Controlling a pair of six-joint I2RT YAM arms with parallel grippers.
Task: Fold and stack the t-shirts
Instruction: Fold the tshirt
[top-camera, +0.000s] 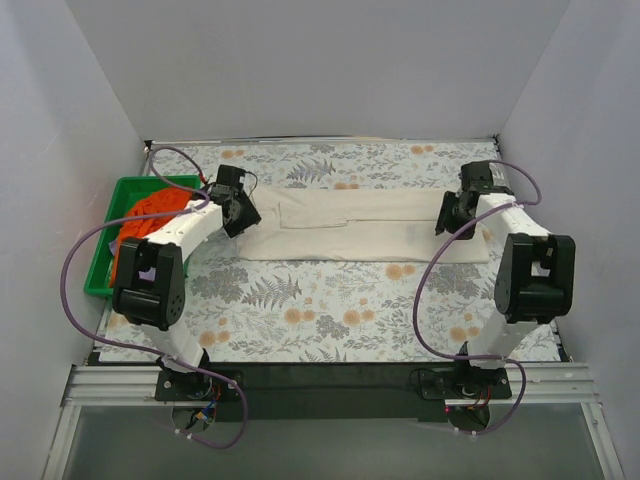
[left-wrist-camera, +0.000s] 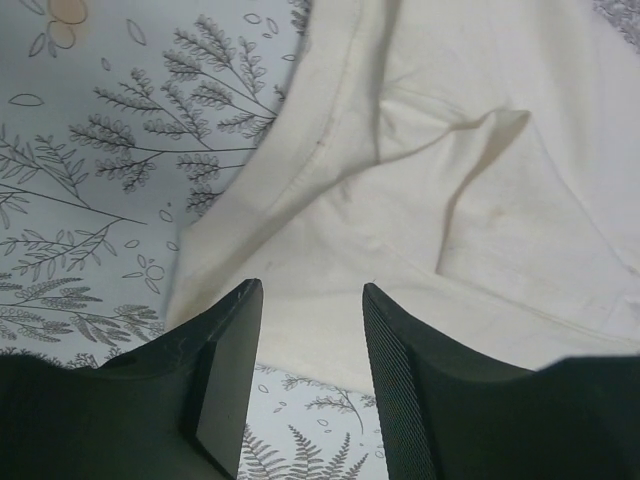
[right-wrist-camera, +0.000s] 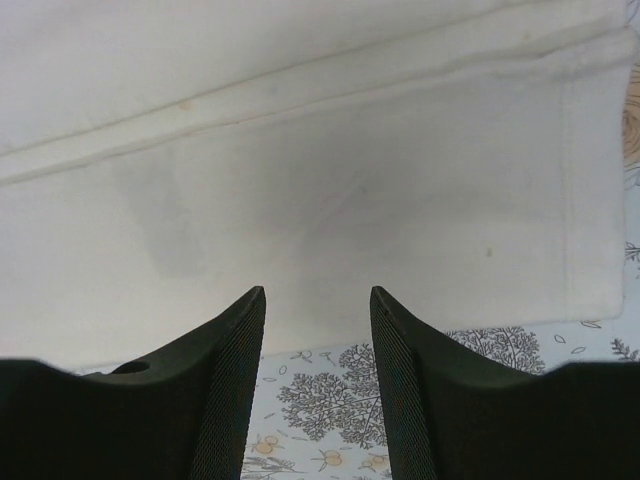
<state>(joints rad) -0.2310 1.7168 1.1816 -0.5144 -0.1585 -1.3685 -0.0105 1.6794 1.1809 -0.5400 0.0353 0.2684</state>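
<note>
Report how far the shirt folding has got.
Done: the cream t-shirt lies folded into a long strip across the table. In hand: the left tool and right tool, both open, hover at its two ends, gripping nothing. Left: fold it shorter, then fold the orange t-shirt bunched in the green tray and stack them.

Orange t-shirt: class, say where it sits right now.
In the top view, the orange t-shirt lies in the green tray on the far left, partly hidden behind the left arm.
</note>
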